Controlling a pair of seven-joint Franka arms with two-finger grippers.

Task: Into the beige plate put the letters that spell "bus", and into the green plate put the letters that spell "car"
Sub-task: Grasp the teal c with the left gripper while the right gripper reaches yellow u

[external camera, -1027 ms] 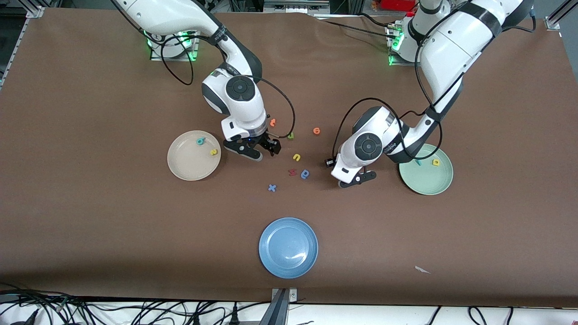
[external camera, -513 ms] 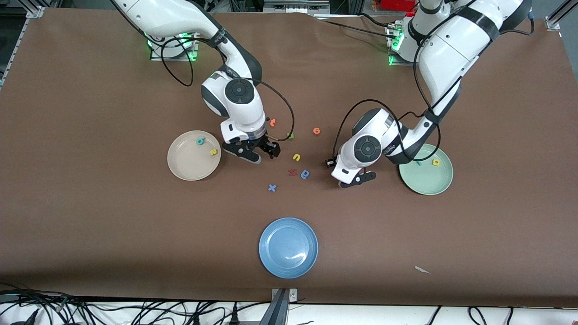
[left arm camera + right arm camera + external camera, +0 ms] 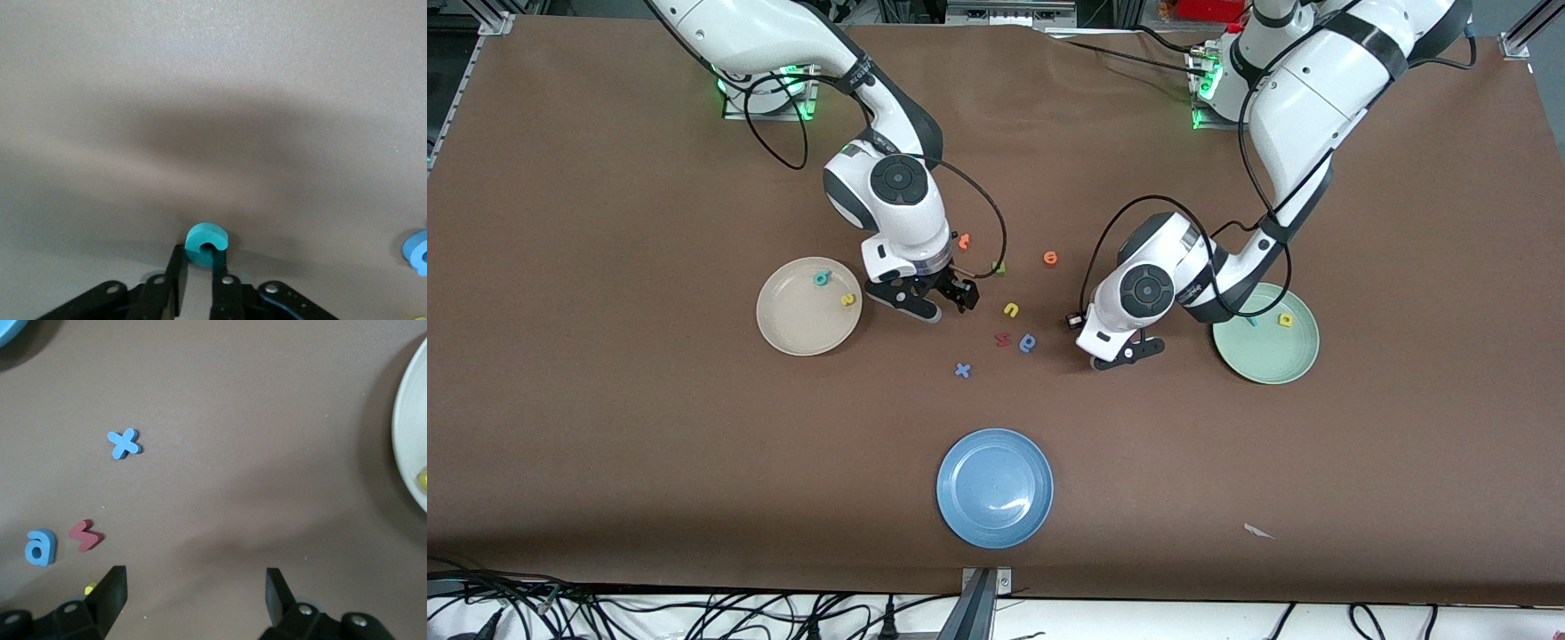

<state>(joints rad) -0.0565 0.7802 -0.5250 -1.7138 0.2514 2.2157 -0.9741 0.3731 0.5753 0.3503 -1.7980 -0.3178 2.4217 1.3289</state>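
My left gripper (image 3: 1126, 353) is down at the table between the loose letters and the green plate (image 3: 1267, 360). It is closing on the teal "c" (image 3: 205, 241), which sits between my left gripper's (image 3: 199, 260) fingertips and is hidden in the front view. The green plate holds the yellow "a" (image 3: 1285, 320) and the teal "r" (image 3: 1251, 322), half hidden by the arm. The beige plate (image 3: 796, 324) holds the teal "b" (image 3: 822, 278) and the yellow "s" (image 3: 847, 300). The yellow "u" (image 3: 1011, 309) lies on the cloth. Beside the beige plate my right gripper (image 3: 934, 300) (image 3: 195, 585) hangs open with nothing in it.
Loose on the cloth are a green letter (image 3: 1000, 267), two orange letters (image 3: 964, 240) (image 3: 1050, 258), a red letter (image 3: 1002, 339), a blue "a" (image 3: 1028, 342) and a blue "x" (image 3: 962, 370). A blue plate (image 3: 994, 487) lies nearest the front camera.
My left gripper's fingers are closing on the teal "c", and its hand has barely moved. The right arm has barely moved.
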